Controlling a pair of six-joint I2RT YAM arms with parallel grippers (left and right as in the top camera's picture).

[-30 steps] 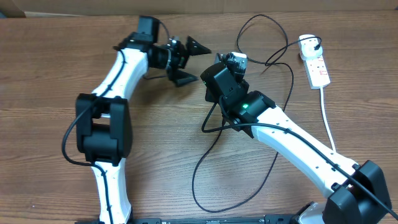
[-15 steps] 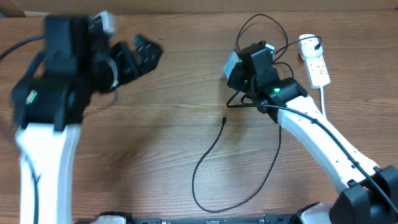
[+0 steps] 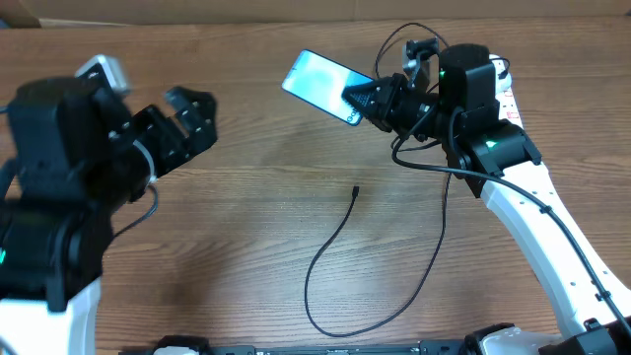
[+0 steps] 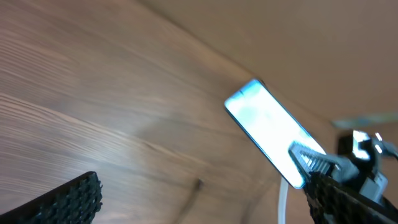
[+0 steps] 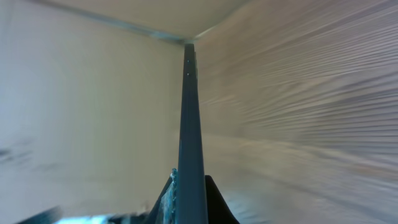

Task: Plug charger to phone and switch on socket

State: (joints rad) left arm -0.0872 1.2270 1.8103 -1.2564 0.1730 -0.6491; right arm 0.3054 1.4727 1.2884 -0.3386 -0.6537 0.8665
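Overhead: on the wooden table, the right gripper at 1 o'clock was clamped on one short end of the phone, apparently lifted. The left gripper at 10 o'clock was wide open and empty. The charger lay slack toward 6 o'clock, with its connector tip near centre. The cable looked limp and light; the best pinch point was just behind the tip.
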